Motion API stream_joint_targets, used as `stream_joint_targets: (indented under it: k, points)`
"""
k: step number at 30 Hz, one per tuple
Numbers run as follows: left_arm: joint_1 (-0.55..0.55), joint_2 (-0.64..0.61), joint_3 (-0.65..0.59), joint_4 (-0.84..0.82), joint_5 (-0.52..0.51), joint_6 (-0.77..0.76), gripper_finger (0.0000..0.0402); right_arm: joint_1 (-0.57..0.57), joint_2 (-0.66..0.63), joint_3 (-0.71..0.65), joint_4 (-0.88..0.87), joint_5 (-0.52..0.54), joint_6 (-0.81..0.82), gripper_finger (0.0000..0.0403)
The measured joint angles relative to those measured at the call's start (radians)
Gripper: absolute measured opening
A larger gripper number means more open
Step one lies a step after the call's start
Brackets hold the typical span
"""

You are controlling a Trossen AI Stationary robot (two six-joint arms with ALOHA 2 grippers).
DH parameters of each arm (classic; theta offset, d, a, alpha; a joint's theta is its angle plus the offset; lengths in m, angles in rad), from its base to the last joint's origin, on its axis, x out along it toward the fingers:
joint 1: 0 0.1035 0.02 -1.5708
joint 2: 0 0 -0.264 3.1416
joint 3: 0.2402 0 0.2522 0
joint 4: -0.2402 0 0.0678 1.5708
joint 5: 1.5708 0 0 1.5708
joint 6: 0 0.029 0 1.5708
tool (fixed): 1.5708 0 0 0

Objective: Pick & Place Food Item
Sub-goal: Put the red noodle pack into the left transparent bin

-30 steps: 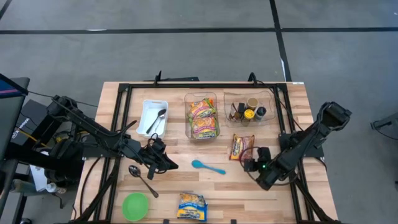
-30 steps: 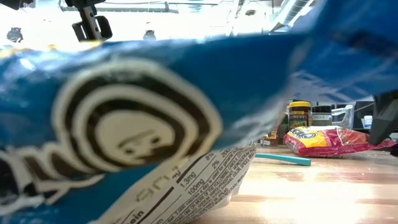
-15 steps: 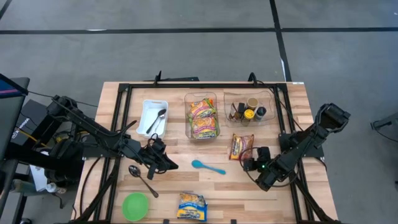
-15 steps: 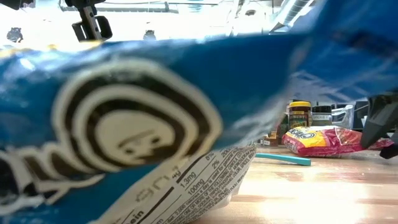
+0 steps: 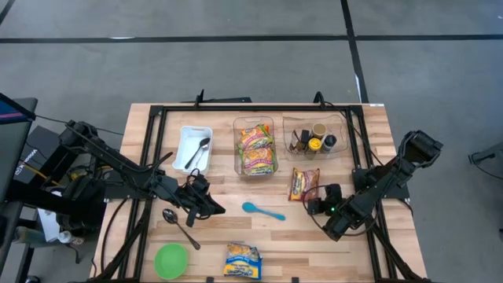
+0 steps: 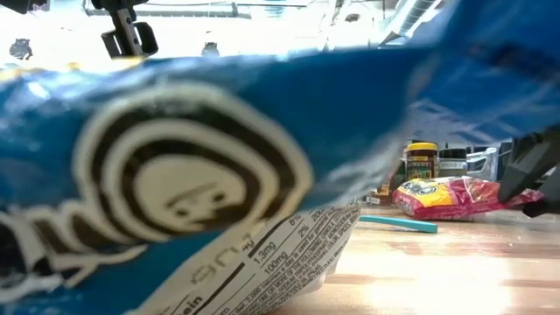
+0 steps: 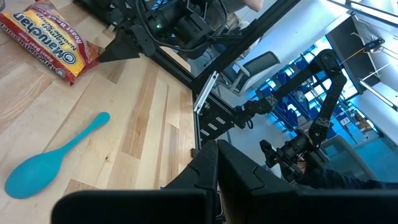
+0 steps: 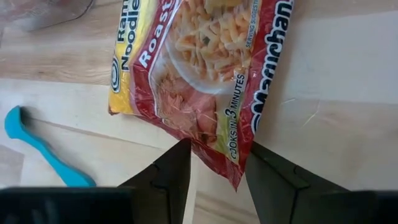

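Observation:
A red and yellow ramen packet (image 5: 303,182) lies flat on the wooden table (image 5: 354,259), right of centre; the low view shows the packet (image 6: 455,196) as well. My right gripper (image 5: 313,202) reaches in from the near right, part open around the packet's near end (image 8: 217,177). My left gripper (image 5: 214,209) hovers left of centre with its fingers (image 7: 216,168) shut and nothing in them. A blue spoon (image 5: 263,211) lies on the table between the two grippers. My right gripper has the ramen packet's near end (image 8: 231,163) between its two fingers (image 8: 168,177), close to a corner. The fingers slant down from the table's near right. Most of the packet rests on the table; the near end (image 6: 516,194) sits slightly raised.
A blue noodle packet (image 5: 243,261) at the near edge fills most of the low view (image 6: 192,175). A green bowl (image 5: 170,260), a metal spoon (image 5: 181,226), a white tray (image 5: 194,149), a clear bin of ramen packets (image 5: 256,147) and a bin of jars (image 5: 314,139) share the table.
My right gripper has turned at the wrist without opening further. The packet's near end has shifted slightly toward the table's left, while its far end has stayed on the table.

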Motion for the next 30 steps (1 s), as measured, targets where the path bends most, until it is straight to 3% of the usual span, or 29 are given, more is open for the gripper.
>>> stream_joint_targets:
  k: [8, 25, 30]
  points:
    - [0.000, 0.000, 0.000, 0.000, -0.002, 0.000, 0.0000, 0.000, 0.000, 0.000, -0.022, 0.000, -0.029, 0.0135]
    - [0.000, 0.000, 0.000, 0.000, -0.004, 0.000, 0.0000, 0.000, 0.000, 0.000, -0.014, 0.001, -0.044, 0.0007]
    - [0.000, 0.000, 0.000, 0.000, -0.003, 0.000, 0.0000, 0.000, -0.001, 0.000, 0.004, 0.001, -0.046, 0.0005]
